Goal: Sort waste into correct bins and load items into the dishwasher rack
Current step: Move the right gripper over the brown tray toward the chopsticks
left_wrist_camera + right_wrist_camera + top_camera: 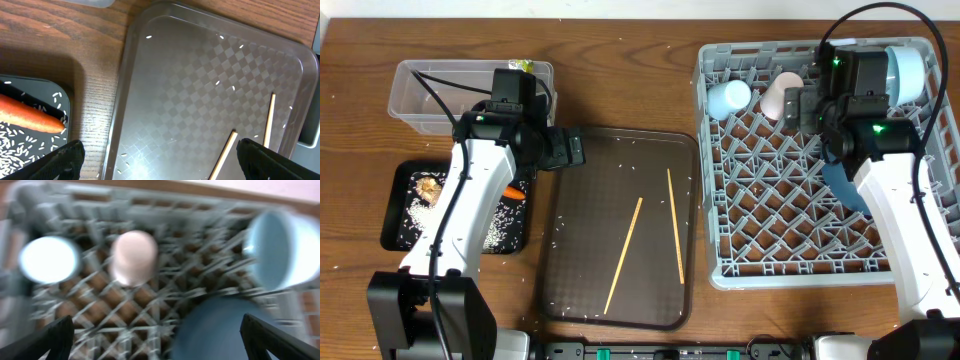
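Note:
The grey dishwasher rack (770,240) holds the light-blue cup (728,98), pink cup (782,95), light-blue bowl (907,72) and dark-blue plate (840,185), partly under my right arm. My right gripper (807,108) is open and empty above the rack; its view is blurred and shows the cup (49,260), pink cup (132,257), bowl (282,250) and plate (220,330). Two chopsticks (624,254) (675,225) lie on the brown tray. My left gripper (160,165) is open and empty over that tray's left edge (565,150). The napkin is not visible.
The black tray (395,215) holds rice (490,230), a brown lump (428,187) and the carrot (30,117). The clear tub (420,95) sits behind it with the yellow-green wrapper (524,66) at its far corner. Loose rice grains dot the brown tray (200,100).

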`<move>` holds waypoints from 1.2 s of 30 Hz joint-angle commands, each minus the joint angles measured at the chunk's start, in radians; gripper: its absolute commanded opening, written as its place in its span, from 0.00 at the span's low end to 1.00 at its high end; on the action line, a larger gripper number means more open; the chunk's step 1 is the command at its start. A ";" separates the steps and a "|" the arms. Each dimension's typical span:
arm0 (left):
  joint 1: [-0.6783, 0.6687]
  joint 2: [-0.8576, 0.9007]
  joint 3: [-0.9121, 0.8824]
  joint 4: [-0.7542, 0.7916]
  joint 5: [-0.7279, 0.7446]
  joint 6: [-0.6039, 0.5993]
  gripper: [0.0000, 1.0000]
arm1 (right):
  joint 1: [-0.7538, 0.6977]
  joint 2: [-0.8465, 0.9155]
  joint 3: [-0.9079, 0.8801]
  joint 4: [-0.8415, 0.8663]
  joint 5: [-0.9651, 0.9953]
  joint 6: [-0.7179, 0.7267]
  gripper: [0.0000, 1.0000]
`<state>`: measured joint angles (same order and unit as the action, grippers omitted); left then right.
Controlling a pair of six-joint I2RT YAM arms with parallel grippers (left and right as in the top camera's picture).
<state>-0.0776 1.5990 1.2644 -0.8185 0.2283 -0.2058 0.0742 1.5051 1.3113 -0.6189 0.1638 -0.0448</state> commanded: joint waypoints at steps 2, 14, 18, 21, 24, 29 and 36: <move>0.003 -0.005 -0.005 -0.003 -0.013 0.006 0.98 | 0.019 0.000 -0.005 -0.050 -0.185 0.066 0.99; 0.003 -0.005 -0.005 -0.003 -0.013 0.006 0.98 | 0.181 0.000 -0.005 -0.098 -0.288 0.132 0.99; 0.003 -0.005 -0.005 -0.003 -0.013 0.006 0.98 | 0.181 -0.003 -0.004 -0.032 -0.303 0.152 0.99; 0.003 -0.005 -0.005 -0.003 -0.013 0.006 0.98 | 0.182 -0.021 -0.002 -0.011 -0.303 0.152 0.99; 0.003 -0.005 -0.005 -0.003 -0.013 0.006 0.98 | 0.182 -0.066 -0.002 -0.012 -0.303 0.151 0.99; 0.003 -0.005 -0.005 -0.003 -0.013 0.006 0.98 | 0.218 -0.145 -0.002 -0.030 -0.333 0.111 0.99; 0.005 -0.005 -0.005 0.045 -0.036 0.009 0.98 | 0.436 -0.059 -0.003 -0.108 -0.354 0.116 0.99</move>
<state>-0.0772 1.5990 1.2640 -0.7765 0.2241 -0.2058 0.4282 1.3838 1.3098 -0.7166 -0.1604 0.0788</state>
